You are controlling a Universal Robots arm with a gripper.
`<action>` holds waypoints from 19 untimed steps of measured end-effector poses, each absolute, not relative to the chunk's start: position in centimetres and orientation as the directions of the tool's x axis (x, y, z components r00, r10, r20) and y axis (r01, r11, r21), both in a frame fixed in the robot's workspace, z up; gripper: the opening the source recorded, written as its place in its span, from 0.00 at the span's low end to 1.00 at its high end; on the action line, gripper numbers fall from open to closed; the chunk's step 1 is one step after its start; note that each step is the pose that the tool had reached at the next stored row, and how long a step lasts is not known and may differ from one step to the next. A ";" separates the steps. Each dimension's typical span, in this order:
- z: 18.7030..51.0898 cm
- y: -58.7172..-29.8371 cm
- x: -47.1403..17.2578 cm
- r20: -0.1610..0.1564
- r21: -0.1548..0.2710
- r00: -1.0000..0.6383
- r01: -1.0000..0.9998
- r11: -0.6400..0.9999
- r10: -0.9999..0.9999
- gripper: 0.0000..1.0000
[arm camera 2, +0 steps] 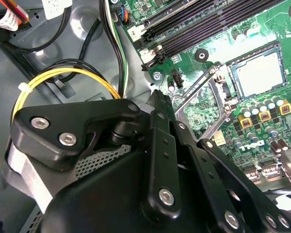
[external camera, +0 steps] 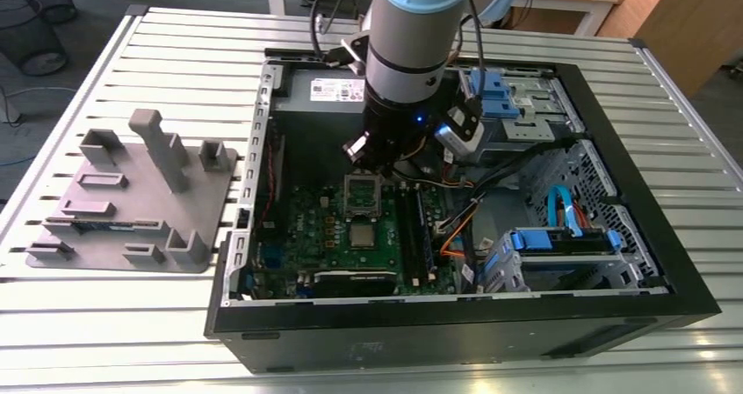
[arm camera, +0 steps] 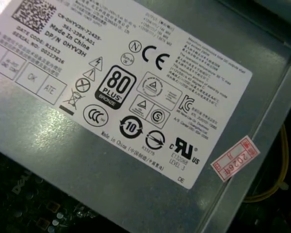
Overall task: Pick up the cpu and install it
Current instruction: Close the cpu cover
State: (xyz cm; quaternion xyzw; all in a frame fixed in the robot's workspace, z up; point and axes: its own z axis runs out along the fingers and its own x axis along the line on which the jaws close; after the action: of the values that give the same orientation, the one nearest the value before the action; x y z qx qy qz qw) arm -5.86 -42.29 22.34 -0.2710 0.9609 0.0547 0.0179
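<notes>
The cpu (arm camera 2: 259, 73) is a shiny silver square lying flat inside the socket on the green motherboard (external camera: 313, 229). In the exterior view the cpu (external camera: 362, 236) lies just in front of the raised silver socket frame (external camera: 364, 194), whose dark centre is open. My gripper (external camera: 369, 155) hangs inside the computer case, right above the far end of that frame. In the second wrist view the gripper's (arm camera 2: 157, 99) black links cover the near part of the picture, and the hinged frame (arm camera 2: 199, 99) stands between them and the cpu. Nothing shows in the gripper's hold.
The open black computer case (external camera: 650, 194) surrounds the arm. The grey power supply (arm camera: 136, 160) sits at the case's far wall, with yellow and black cables (arm camera 2: 63, 73) beside it. Blue drive cages (external camera: 563, 242) are on the exterior view's right. A grey moulded tray (external camera: 128, 203) stands outside on the left.
</notes>
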 end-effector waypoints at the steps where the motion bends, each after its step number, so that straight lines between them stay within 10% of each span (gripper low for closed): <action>1: 22.4 -42.3 -5.9 -0.064 0.095 -0.852 -0.524 0.846 -0.520 0.11; 19: 22.9 -42.3 -5.8 -0.062 0.097 -0.847 -0.531 0.842 -0.527 0.11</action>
State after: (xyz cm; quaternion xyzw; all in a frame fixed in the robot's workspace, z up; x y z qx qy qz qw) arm -5.80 -42.28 22.85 -0.2758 0.9595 0.0553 0.0164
